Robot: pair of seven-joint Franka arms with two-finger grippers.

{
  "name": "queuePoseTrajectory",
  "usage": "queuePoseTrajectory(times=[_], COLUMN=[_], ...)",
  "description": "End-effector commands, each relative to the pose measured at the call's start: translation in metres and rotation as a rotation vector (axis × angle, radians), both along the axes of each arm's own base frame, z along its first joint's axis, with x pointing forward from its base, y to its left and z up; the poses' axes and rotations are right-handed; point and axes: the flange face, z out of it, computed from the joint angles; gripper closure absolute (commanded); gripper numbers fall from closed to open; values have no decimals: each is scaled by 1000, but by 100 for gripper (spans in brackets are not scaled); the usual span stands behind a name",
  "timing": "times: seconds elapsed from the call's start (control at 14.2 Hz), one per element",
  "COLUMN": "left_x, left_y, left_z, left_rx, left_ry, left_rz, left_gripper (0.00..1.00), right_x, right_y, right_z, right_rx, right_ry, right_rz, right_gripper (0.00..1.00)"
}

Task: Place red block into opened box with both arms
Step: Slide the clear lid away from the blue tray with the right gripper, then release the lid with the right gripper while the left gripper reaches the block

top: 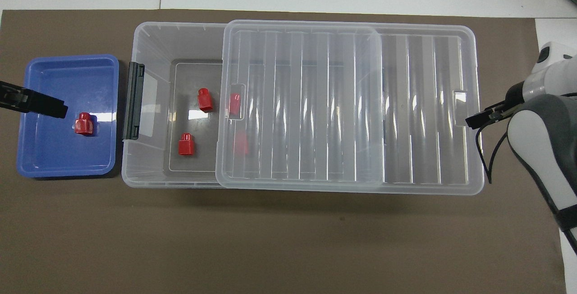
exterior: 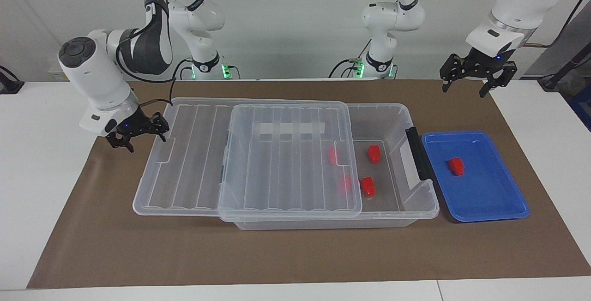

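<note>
A brown mat covers the white table; left claw wide, right claw wide too.

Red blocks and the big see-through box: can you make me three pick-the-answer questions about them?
1. Where is the red block that is outside the box?
A. On the brown mat
B. In the blue tray
C. On the lid

2. How many blocks in the box are there?
A. Two
B. Six
C. Four

3. How is the lid now?
A. Covering only part of the box
B. Shutting the whole box
C. Lying in the tray

Answers: 1 B, it lies on the tray's floor. 2 C, two show uncovered and two show through the lid. 3 A, the end by the tray is uncovered and the lid overhangs the end toward the right arm.
</note>
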Motion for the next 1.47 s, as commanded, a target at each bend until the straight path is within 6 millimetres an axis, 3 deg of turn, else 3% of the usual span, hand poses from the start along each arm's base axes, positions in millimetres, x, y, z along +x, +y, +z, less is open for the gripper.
queuePoseTrajectory(times=[0.0, 0.35, 0.49, 0.63, 0.84, 0.98, 1.12, 1.26, 1.4], left_x=[-8, -10, -12, -12, -10, -17, -25, -12, 7], left_y=[3, 7, 35, 46, 61, 87, 92, 107, 109], left_z=[1, 0, 2, 1, -10, -40, -85, -109, -138], left_rx=[16, 16, 16, 15, 12, 3, -4, 2, 6], left_ry=[5, 19, 24, 25, -22, -109, -194, -204, -227], left_rz=[4, 10, 65, 82, 154, 227, 236, 261, 259], left_gripper=[0, 0, 0, 0, 0, 0, 0, 0, 0], right_x=[-7, -8, -7, -8, -19, -32, -42, -50, -56], right_y=[-19, -28, -27, -24, -12, 5, 29, 40, 55], right_z=[7, 8, 7, 9, 33, 54, 71, 85, 101], right_rx=[12, 8, 9, 14, 12, 8, -2, -6, -6], right_ry=[4, 2, 5, 4, 6, 8, 8, 1, -19], right_rz=[57, 99, 97, 83, -25, -134, -232, -344, -437], right_gripper=[3, 3, 3, 3, 3, 4, 4, 3, 2])
